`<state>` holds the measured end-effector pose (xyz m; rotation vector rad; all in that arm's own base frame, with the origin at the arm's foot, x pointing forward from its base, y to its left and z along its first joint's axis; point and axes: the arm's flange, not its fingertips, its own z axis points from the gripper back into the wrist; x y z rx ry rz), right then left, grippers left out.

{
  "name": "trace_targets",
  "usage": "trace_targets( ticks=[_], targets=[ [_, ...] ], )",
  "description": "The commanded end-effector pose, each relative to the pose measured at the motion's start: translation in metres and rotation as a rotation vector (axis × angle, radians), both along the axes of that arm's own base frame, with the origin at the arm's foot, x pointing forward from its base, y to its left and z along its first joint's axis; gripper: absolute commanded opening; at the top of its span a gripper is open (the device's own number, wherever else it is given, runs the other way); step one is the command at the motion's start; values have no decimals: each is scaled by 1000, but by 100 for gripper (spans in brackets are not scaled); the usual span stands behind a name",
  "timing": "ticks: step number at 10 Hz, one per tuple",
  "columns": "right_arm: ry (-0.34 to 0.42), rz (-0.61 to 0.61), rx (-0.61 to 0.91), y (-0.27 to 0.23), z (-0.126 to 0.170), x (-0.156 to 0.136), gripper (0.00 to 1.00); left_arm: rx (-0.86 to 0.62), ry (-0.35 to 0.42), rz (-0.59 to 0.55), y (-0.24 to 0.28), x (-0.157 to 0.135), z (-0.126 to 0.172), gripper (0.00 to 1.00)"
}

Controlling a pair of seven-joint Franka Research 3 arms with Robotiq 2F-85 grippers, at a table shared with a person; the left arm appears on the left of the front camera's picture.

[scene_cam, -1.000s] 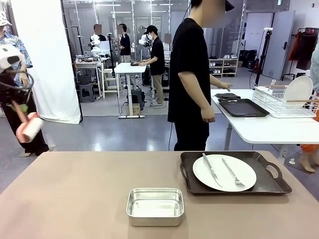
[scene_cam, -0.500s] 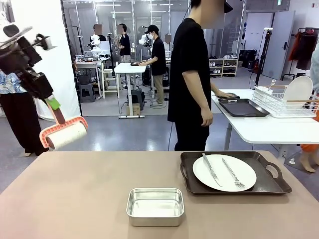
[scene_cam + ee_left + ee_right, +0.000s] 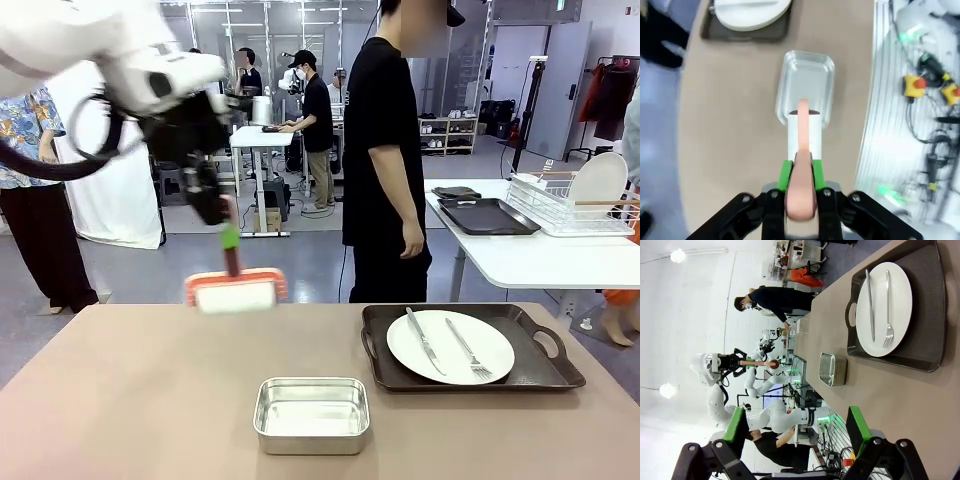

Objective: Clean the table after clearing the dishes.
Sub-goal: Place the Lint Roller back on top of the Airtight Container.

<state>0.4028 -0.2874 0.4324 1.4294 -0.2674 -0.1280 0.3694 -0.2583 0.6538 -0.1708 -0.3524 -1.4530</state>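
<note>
A pink-handled white roller (image 3: 236,293) hangs over the far edge of the brown table (image 3: 140,400), and my left gripper (image 3: 229,240) is shut on its handle. In the left wrist view the green pads (image 3: 785,172) clamp the pink handle (image 3: 801,192) above the table (image 3: 730,125). One white plate (image 3: 450,346) with a knife (image 3: 425,340) and a fork (image 3: 468,350) lies on a dark handled tray (image 3: 545,372) at the right. My right gripper (image 3: 796,425) is open and holds nothing, well back from the plate (image 3: 885,307) and tray (image 3: 930,315).
A shiny steel pan (image 3: 311,414) sits at the table's near middle, below the roller in the left wrist view (image 3: 805,85). A person in black (image 3: 385,150) stands at the far side. A white side table (image 3: 540,262) holds a dark tray (image 3: 488,216) and a wire rack (image 3: 570,205).
My left arm has swung the roller from the far left toward the middle, over the table's far edge. The person's hand has left the tray on the side table.
</note>
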Motion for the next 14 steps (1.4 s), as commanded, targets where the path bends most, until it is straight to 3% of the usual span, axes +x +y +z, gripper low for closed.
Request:
trace_targets(
  ticks=[1, 2, 3, 5, 7, 11, 14],
  targets=[
    [-7, 0, 0, 0, 4, -2, 100, -29, -231, -105, -34, 9, -14, 21],
    [-7, 0, 0, 0, 4, -2, 100, -33, -207, -162, -55, 5, -25, 21],
    [-7, 0, 0, 0, 4, -2, 100, -20, -236, -196, -70, 3, -38, 21],
    [-7, 0, 0, 0, 4, -2, 100, 28, -178, -239, -79, -1, -65, 21],
    [-7, 0, 0, 0, 4, -2, 100, 30, -178, -197, -78, -1, -77, 21],
    [-7, 0, 0, 0, 4, -2, 100, 25, -159, -220, -89, 2, -71, 21],
    [-7, 0, 0, 0, 4, -2, 100, 89, -147, -193, -98, 5, -111, 21]
  ],
)
